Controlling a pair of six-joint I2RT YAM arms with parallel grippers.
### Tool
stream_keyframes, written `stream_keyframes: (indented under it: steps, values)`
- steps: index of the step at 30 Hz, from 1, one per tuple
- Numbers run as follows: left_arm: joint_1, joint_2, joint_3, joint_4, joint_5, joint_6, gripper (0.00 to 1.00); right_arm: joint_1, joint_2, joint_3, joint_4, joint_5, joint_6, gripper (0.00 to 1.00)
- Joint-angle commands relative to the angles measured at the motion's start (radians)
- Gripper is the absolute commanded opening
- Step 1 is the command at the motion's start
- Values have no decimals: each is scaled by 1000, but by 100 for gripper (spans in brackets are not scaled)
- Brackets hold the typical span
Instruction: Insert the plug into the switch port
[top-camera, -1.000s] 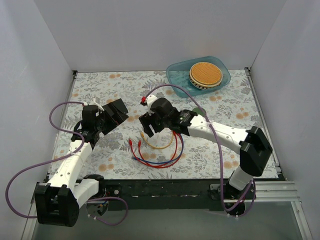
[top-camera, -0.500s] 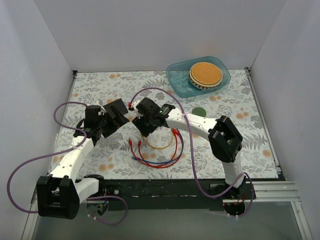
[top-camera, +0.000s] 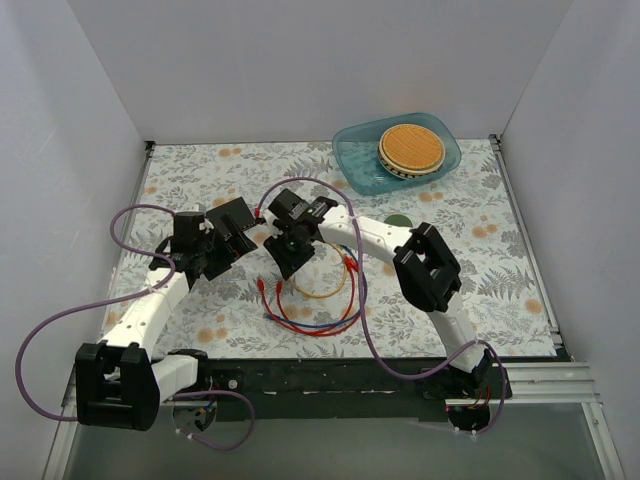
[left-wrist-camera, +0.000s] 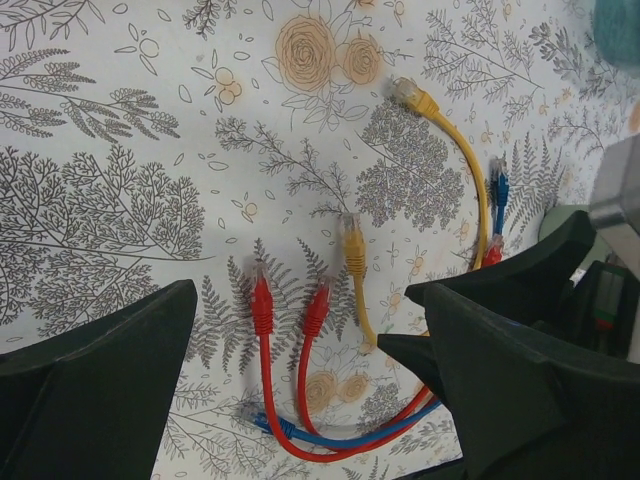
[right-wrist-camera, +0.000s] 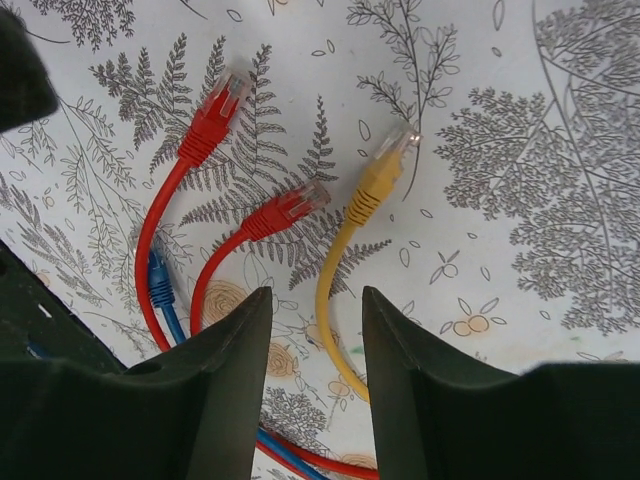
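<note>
Teal tray (top-camera: 352, 160) upper right. Red plugs (right-wrist-camera: 212, 115) just beside yellow plug (right-wrist-camera: 380, 180), centre of counter (top-camera: 480, 250). Right fingers (right-wrist-camera: 230, 400) half-closed, straddling its cable, not gripping. Left fingers (left-wrist-camera: 90, 390) fully spread, empty.

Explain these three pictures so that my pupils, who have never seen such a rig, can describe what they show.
Two robot arms are bolted at the table's near edge. The wide picture looks down from above and behind them: left arm, right arm. The other two pictures come from cameras on the wrists, so the dark shapes at the bottom are each arm's own fingers. On the flowered table cover lie short network cables: a yellow cable, red cables and a blue cable. At the back, a teal tray holds a round woven disc. The left end effector is open and empty. The right end effector straddles the yellow cable, not yet pinching it.
</note>
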Motion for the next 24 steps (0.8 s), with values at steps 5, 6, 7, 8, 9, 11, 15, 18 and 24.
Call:
stream_keyframes:
  steps: [5, 6, 7, 8, 9, 11, 15, 18, 24]
  values:
    - [-1, -50, 34, -33, -31, 12, 98, 4, 68, 60, -109, -34, 60, 43]
    - [-1, -48, 34, -33, -32, 11, 98, 5, 72, 61, -112, -25, 62, 43]
    - [-1, -48, 34, -34, -32, 11, 98, 5, 77, 62, -117, -19, 68, 42]
    - [-1, -53, 36, -37, -34, 12, 98, 4, 82, 65, -118, -16, 70, 42]
    - [-1, -53, 36, -37, -34, 11, 98, 5, 94, 65, -124, -22, 71, 41]
    - [-1, -54, 33, -37, -34, 11, 98, 7, 108, 66, -124, -36, 73, 40]
    - [-1, -61, 34, -43, -38, 11, 98, 24, 123, 75, -134, -19, 74, 38]
    - [-1, -64, 36, -43, -41, 12, 98, 27, 119, 71, -127, 4, 77, 32]
    - [0, -67, 36, -42, -38, 17, 98, 27, 93, 26, -94, 21, 76, 1]
